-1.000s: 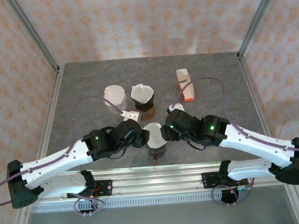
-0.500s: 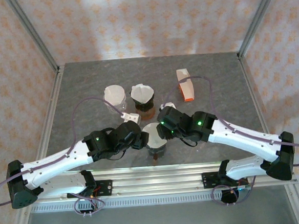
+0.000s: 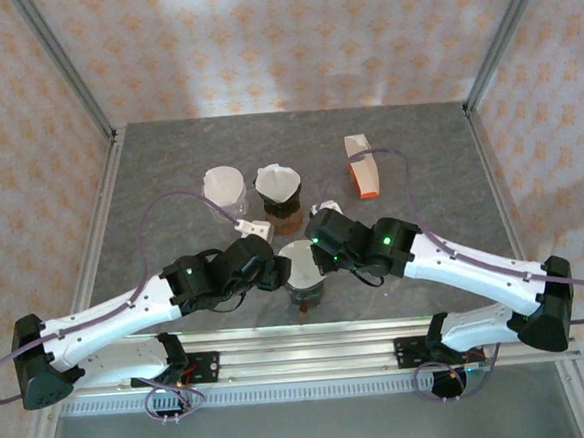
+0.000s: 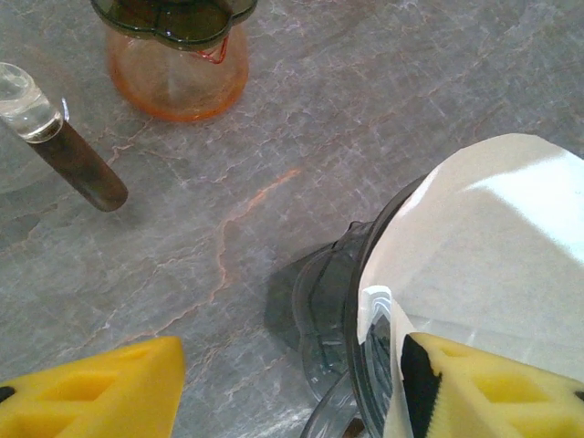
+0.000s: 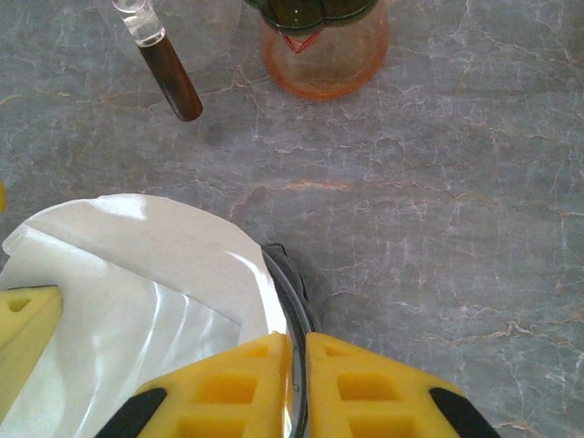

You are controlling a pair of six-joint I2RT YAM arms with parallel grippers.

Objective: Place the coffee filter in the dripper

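Observation:
A clear glass dripper (image 3: 303, 282) stands at the near middle of the table with a white paper coffee filter (image 3: 300, 262) opened inside it. In the right wrist view my right gripper (image 5: 297, 342) is shut on the dripper's rim (image 5: 290, 292): one finger lies inside against the filter (image 5: 137, 274), the other outside. My left gripper (image 4: 292, 365) is open and straddles the opposite rim (image 4: 358, 301). Its right finger rests inside on the filter (image 4: 493, 246), its left finger hangs over bare table. From above, both grippers (image 3: 276, 272) (image 3: 321, 260) flank the dripper.
Behind stand a dark dripper on an orange glass server (image 3: 279, 195), a clear cup with a filter (image 3: 224, 189) with a brown-handled piece (image 4: 78, 160) beside it, and an orange-and-white filter box (image 3: 362, 166) at back right.
My right arm has moved slightly left at the dripper's right side and its gripper has closed on the rim. The filter sits lower in the dripper. The left gripper has barely moved.

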